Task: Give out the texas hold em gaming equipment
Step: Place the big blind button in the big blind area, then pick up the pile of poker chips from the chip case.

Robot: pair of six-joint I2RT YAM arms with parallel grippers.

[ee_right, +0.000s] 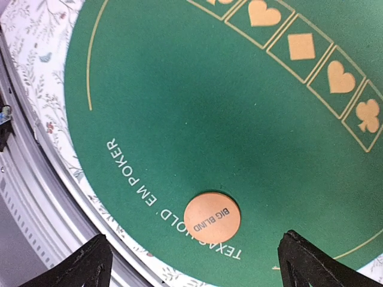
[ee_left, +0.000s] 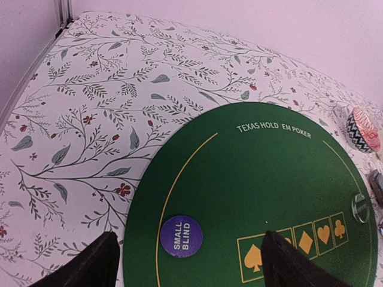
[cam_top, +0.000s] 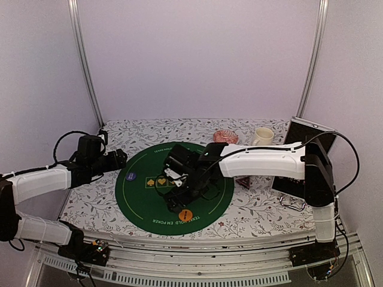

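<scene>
Floral cloth covers the counter [cam_top: 90, 206], with a round green mat [cam_top: 143, 203] at its centre. Orange button [ee_right: 211, 217], marked BIG BLIND, lies flat on the mat's rim toward the near edge of the counter. Blue button [ee_left: 181, 236], marked SMALL BLIND, lies flat on the mat toward the left edge. Right hand [ee_right: 192, 239] hangs over the orange button, fingers spread, grasping nothing. Left hand [ee_left: 188, 239] hangs over the blue button, likewise released and empty. Bowl [cam_top: 225, 137] and mug [cam_top: 262, 136] stand near the far edge, toward the far right corner.
</scene>
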